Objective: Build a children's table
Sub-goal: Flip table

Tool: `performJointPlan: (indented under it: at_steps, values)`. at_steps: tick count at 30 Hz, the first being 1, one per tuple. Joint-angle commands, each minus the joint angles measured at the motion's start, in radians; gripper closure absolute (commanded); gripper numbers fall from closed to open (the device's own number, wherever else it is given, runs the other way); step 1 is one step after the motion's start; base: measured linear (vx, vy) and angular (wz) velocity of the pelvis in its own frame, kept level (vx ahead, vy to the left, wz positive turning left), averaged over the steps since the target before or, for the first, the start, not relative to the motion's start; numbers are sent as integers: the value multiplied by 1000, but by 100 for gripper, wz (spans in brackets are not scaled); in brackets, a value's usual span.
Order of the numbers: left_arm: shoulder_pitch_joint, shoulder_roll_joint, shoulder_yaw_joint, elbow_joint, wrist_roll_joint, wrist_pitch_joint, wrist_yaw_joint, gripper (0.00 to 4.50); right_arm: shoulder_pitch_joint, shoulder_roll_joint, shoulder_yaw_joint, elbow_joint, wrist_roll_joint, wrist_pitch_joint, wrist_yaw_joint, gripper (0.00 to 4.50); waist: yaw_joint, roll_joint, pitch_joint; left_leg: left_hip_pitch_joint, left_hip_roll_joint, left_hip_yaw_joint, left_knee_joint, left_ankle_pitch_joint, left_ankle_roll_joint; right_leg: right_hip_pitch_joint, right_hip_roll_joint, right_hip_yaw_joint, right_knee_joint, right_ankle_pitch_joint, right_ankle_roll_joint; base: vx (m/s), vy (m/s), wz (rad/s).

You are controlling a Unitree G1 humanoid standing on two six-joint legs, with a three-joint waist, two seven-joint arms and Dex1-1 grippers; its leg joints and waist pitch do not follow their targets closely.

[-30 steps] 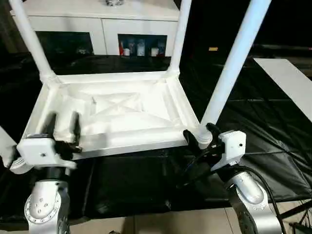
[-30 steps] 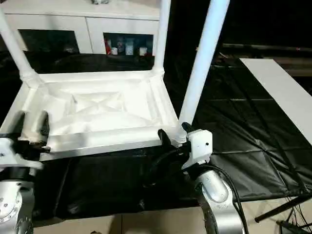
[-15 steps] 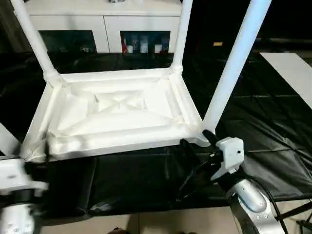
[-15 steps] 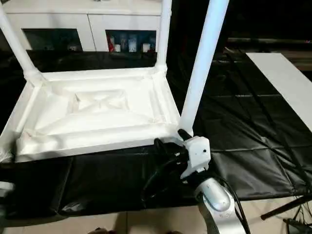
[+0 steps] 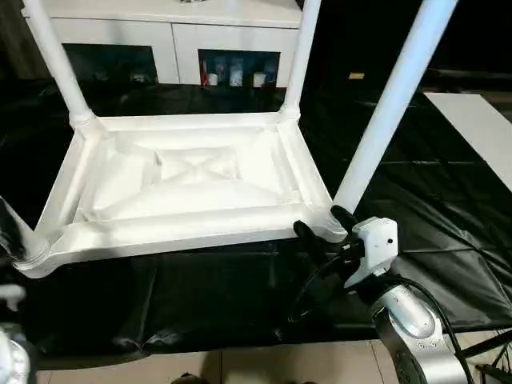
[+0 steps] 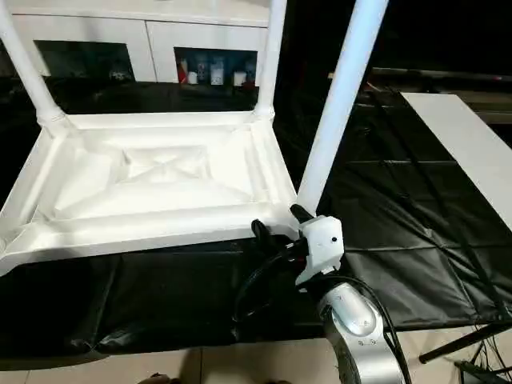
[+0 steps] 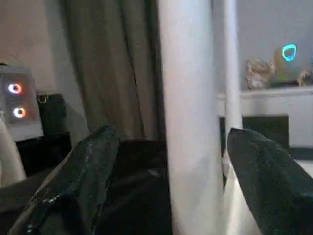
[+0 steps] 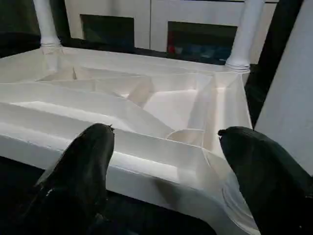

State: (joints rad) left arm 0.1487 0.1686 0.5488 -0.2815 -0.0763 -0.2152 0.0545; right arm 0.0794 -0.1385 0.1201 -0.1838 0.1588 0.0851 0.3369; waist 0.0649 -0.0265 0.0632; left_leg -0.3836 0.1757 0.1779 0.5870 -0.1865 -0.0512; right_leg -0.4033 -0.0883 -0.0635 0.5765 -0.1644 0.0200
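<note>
Head views: the tabletop [image 5: 192, 188] is lying upside down on black sheeting [image 5: 432, 208], legs standing in its corner sockets. My left arm has let go of the near rim and swung out toward the near-left leg [image 5: 12, 232]. My right gripper [image 6: 276, 226] is sitting spread at the near-right corner.

Left wrist view: my left gripper [image 7: 168, 161] is straddling that leg, fingers [image 7: 93, 161] spread, not pinching.

Right wrist view: fingers [image 8: 88, 161] apart over the rim.

Judgement: assembly nearly finished; seating legs likely remains.
</note>
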Motion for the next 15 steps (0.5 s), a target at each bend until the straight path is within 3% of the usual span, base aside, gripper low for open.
performJointPlan:
  at_steps: [1,6,8,9,11,12,14,15]
  values:
    - [-32,37,-18,21,-45,32,-62,16,-3,1,3,5,2,6,1,59,3,23,-36,24,49,-34,-99,-494,-29,7,-42,46,-80,-390,-69,0,0,0]
    - [-80,108,-12,73,-47,76,-96,5,0,7,9,8,0,5,-3,59,0,31,-41,17,49,-34,-100,-453,-37,18,-40,46,-66,-288,-98,0,0,0]
    - [-89,133,-18,93,-54,89,-120,5,3,8,8,10,-2,4,-5,59,2,42,-45,17,50,-35,-99,-431,-37,23,-43,46,-60,-256,-118,0,0,0]
    - [-92,144,-22,102,-61,95,-131,5,4,8,7,11,-2,4,-5,59,-1,37,-46,18,50,-32,-98,-425,-35,23,-42,46,-61,-246,-121,0,0,0]
    - [-93,171,-27,119,-17,114,-118,5,4,8,6,13,-5,4,-6,59,-1,39,-45,19,51,-31,-98,-430,-33,22,-40,46,-60,-241,-130,0,0,0]
    - [-104,166,-13,128,-51,128,-114,22,3,7,6,15,-5,4,-5,59,0,39,-47,20,51,-31,-98,-428,-34,24,-42,46,-58,-243,-137,0,0,0]
    - [-109,174,-7,140,-33,150,-98,33,-1,6,7,19,-7,5,-4,59,2,40,-48,23,52,-30,-97,-429,-37,22,-42,46,-59,-245,-143,0,0,0]
    - [-115,174,-6,147,-45,161,-100,41,-5,5,7,23,-7,5,-3,59,2,33,-49,22,52,-29,-97,-430,-35,24,-43,46,-61,-253,-141,0,0,0]
